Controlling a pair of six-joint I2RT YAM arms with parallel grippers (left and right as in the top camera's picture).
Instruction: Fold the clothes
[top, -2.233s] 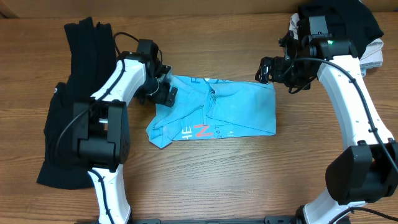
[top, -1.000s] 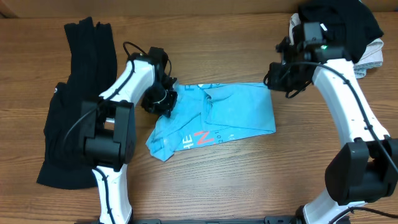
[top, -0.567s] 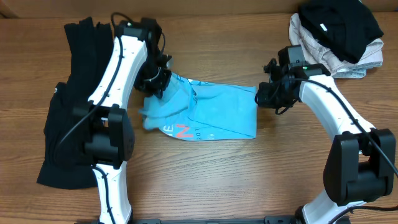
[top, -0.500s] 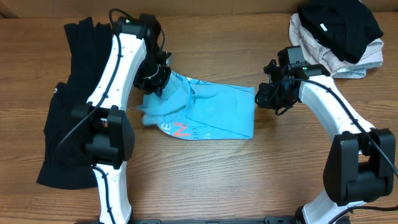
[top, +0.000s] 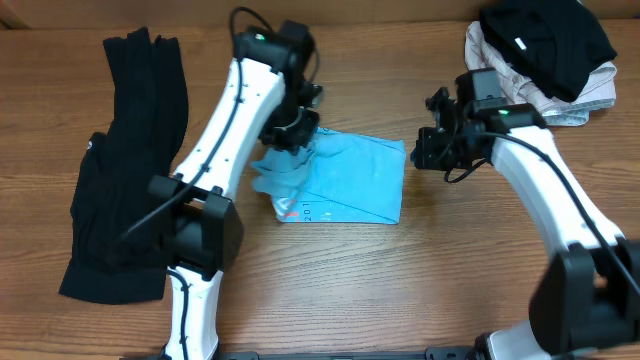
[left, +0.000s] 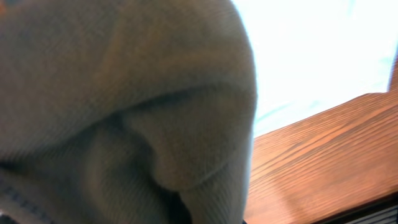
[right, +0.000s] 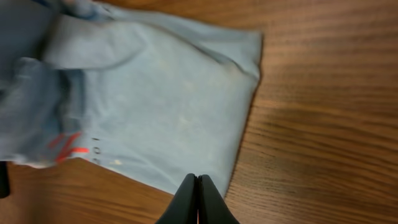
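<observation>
The light blue T-shirt (top: 350, 180) lies on the wooden table (top: 400, 290), its left part bunched and lifted. My left gripper (top: 296, 136) is shut on that bunched cloth above the shirt's left half. In the left wrist view the blue fabric (left: 124, 93) fills the left part of the picture and hides the fingers. White lettering and a red-orange mark (top: 290, 208) show at the shirt's lower left. My right gripper (top: 416, 154) hovers at the shirt's right edge. In the right wrist view its fingers (right: 198, 186) are shut with nothing between them, over the shirt's (right: 155, 106) near hem.
Black garments (top: 120, 170) lie spread along the table's left side. A pile of black and pale clothes (top: 545, 50) sits at the back right corner. Bare wood shows in front of the shirt.
My left gripper has carried the shirt's left part up and to the right, over the rest of the shirt, so the shirt looks narrower. The right gripper has moved lower and closed.
</observation>
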